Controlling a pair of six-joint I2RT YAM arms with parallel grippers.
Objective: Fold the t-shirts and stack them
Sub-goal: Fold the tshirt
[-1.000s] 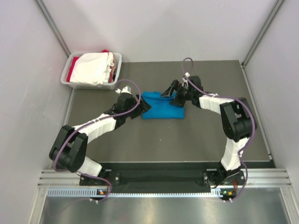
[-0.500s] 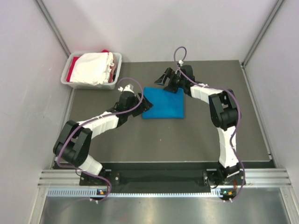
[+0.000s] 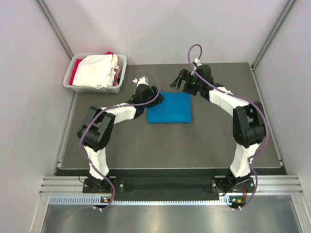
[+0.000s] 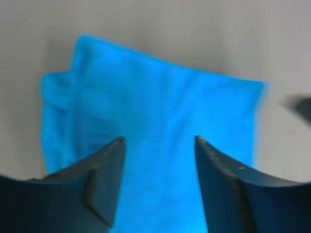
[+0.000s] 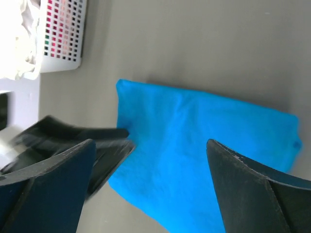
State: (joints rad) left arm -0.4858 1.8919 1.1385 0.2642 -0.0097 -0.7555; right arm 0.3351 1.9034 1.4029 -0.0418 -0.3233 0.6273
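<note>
We see both arms built alike: the left arm [image 3: 119,112] and the right arm [image 3: 224,100] have white shells between black joints, each trailed by a looping purple cable [image 3: 195,46]. The left gripper [image 4: 158,143] and right gripper [image 5: 150,143] carry dark, matte, wedge-shaped fingers [image 4: 104,179].

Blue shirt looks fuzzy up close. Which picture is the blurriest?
Left wrist view: blurriest, the blue shirt is soft all over and its edges glow. Right wrist view: the shirt is sharper, but the left gripper at its edge is streaked. Top view: everything looks crisp.
</note>
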